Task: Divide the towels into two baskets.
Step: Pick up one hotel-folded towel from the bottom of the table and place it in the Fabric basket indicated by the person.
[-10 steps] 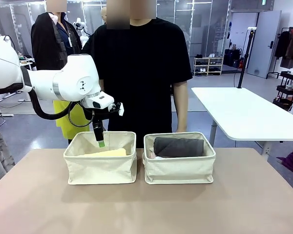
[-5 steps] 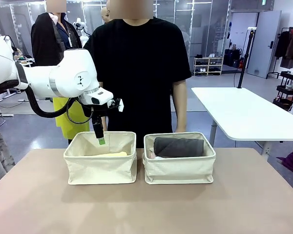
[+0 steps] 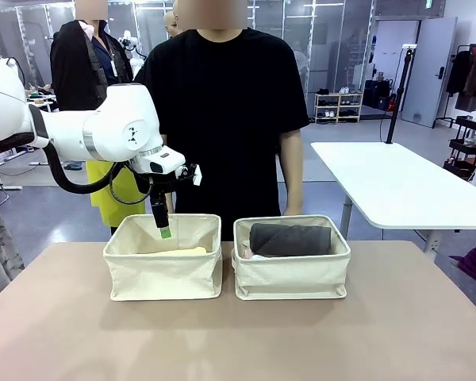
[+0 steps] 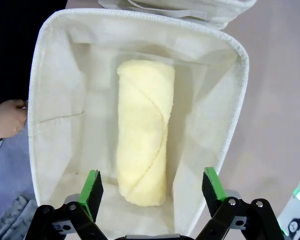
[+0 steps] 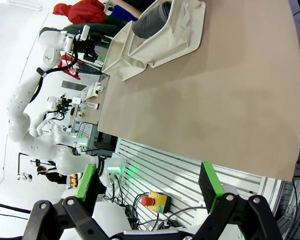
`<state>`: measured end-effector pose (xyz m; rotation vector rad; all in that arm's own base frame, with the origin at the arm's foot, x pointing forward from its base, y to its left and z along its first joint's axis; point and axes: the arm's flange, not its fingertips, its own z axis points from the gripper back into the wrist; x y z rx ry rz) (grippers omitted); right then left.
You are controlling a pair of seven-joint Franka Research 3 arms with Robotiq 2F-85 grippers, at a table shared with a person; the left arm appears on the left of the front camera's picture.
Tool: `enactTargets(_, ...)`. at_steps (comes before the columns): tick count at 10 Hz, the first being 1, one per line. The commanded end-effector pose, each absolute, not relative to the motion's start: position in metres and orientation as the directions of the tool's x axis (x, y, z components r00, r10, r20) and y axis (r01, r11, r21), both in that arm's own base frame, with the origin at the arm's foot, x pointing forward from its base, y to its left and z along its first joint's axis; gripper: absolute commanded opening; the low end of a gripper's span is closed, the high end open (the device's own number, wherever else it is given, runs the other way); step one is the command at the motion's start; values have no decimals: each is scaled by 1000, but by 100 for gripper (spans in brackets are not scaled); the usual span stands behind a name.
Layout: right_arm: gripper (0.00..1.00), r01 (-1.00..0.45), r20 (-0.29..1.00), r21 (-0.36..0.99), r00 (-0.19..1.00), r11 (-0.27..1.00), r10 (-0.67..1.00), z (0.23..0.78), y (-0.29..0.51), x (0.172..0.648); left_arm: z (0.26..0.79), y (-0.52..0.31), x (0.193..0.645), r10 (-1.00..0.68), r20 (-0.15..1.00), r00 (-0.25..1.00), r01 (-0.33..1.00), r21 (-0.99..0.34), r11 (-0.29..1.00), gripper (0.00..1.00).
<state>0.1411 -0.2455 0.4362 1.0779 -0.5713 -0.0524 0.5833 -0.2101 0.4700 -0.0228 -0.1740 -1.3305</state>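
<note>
Two cream baskets stand side by side on the table. Above the left basket (image 3: 163,270) hangs my left gripper (image 3: 164,228), open and holding nothing. The pale yellow towel (image 3: 185,251) lies rolled on that basket's floor, and in the left wrist view the yellow towel (image 4: 142,150) sits below and between the spread fingers of my left gripper (image 4: 152,186). The right basket (image 3: 291,274) holds the dark grey towel (image 3: 289,238), with a pale towel edge (image 3: 251,254) showing under it. My right gripper (image 5: 147,182) is open and empty, off the table's side, far from both baskets (image 5: 162,35).
A person in a black shirt (image 3: 222,103) stands right behind the baskets, one hand (image 4: 5,117) near the left basket's far wall. The tan tabletop (image 3: 238,341) in front of the baskets is bare. A white table (image 3: 397,182) stands at the back right.
My left gripper opened fully and rose slightly. The yellow towel dropped lower into the left basket. The right basket and its towels did not move.
</note>
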Motion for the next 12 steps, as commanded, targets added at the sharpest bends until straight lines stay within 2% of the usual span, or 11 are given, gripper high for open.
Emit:
enactTargets(1, 100, -244, 430, 838, 845, 488, -318, 437, -244, 137, 472, -209, 585, -967, 131, 220, 967, 98, 233, 100)
enactTargets(9, 100, -244, 430, 838, 845, 488, -318, 437, -244, 137, 471, -210, 584, -964, 140, 226, 967, 85, 239, 100)
enactTargets(10, 100, -244, 430, 838, 845, 488, -318, 437, -244, 137, 491, -213, 586, -935, 202, 292, 945, 90, 315, 100)
enactTargets(11, 100, -244, 430, 838, 845, 488, -318, 437, -244, 137, 507, -209, 575, -864, 317, 392, 915, -38, 402, 100)
enactTargets(12, 100, -244, 430, 838, 845, 488, -318, 437, -244, 137, 516, -201, 560, -827, 362, 430, 899, -85, 430, 100)
